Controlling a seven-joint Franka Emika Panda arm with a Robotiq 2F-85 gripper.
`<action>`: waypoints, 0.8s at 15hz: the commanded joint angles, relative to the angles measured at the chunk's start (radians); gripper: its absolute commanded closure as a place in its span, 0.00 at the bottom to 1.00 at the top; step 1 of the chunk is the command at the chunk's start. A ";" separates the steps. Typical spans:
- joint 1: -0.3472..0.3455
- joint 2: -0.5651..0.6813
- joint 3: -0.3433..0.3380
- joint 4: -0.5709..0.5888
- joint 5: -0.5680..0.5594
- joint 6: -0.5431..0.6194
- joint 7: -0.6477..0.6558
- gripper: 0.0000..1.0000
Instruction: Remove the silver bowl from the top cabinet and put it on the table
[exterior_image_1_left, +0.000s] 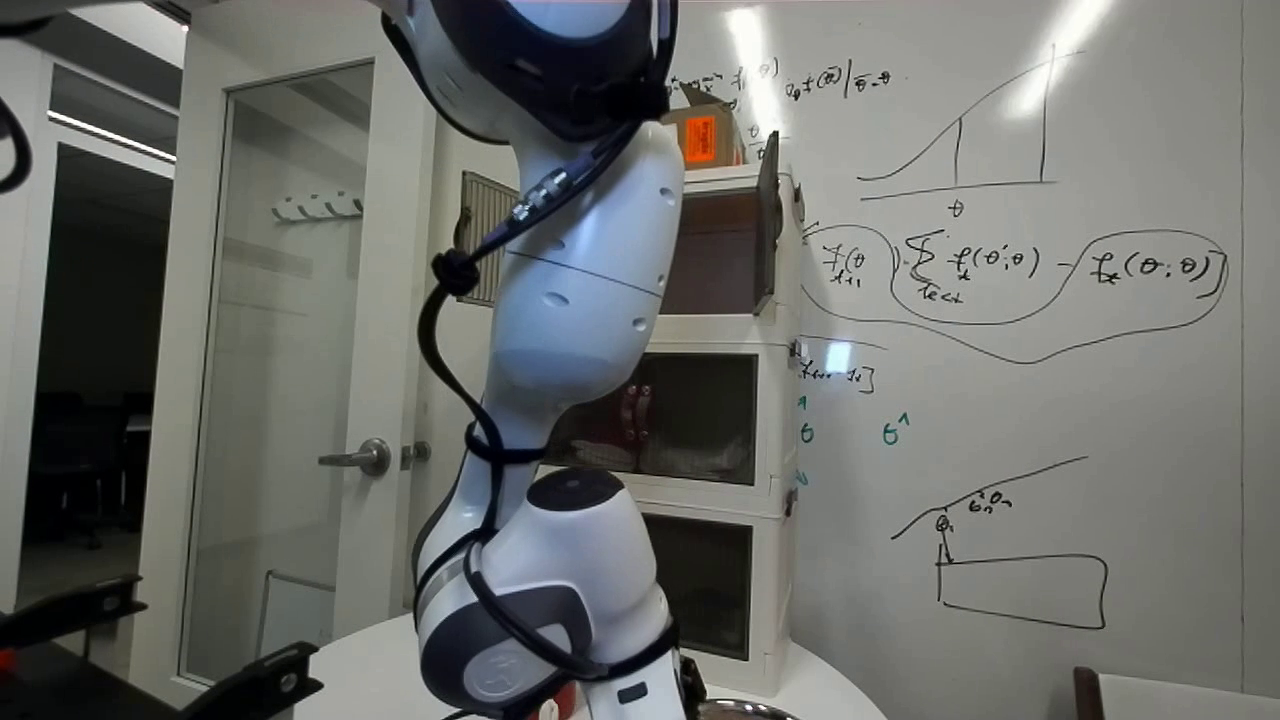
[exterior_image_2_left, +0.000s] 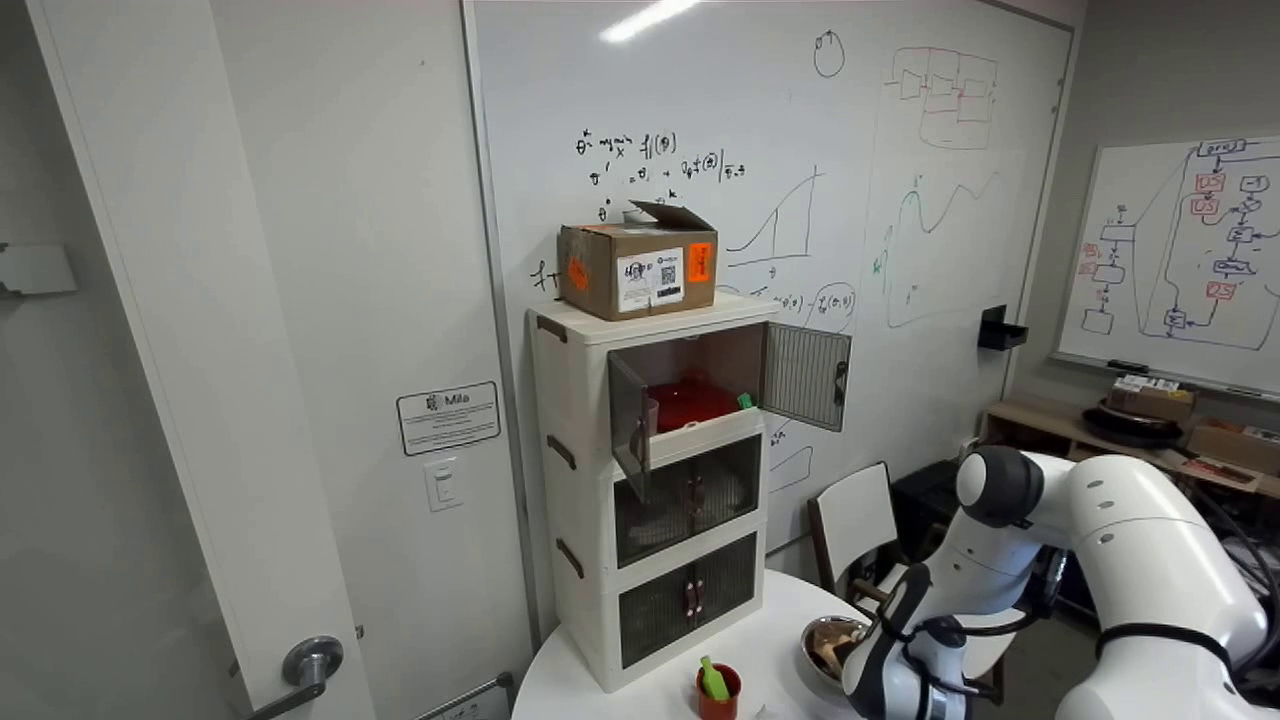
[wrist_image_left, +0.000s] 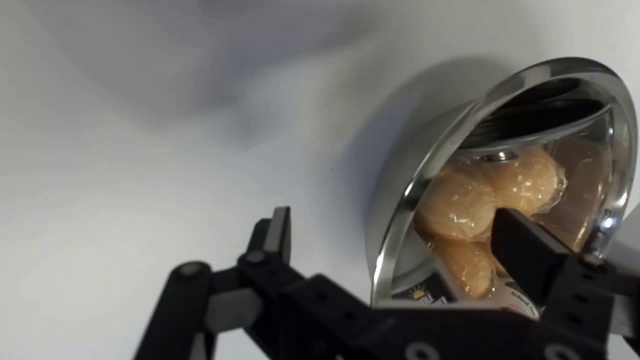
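Apparently placement was done, back-off pending: silver bowl (wrist_image_left: 392, 195) sat on the desk (wrist_image_left: 115, 200), jaws wide apart astride its rim, gripping nothing. Next move needed a straight lift, no snagging the rim.

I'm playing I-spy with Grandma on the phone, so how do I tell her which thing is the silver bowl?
Find the tall white cabinet on the white table. Also on the table, by the black gripper, sits the silver bowl. Unlike the small red cup with a green thing poking out, it's wide, shiny metal, and holds plastic-wrapped round tan lumps.
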 joint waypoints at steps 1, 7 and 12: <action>-0.034 -0.120 0.025 -0.145 -0.018 -0.018 -0.036 0.00; -0.042 -0.339 0.063 -0.322 -0.031 -0.278 -0.135 0.00; 0.108 -0.542 0.029 -0.385 0.071 -0.480 -0.284 0.00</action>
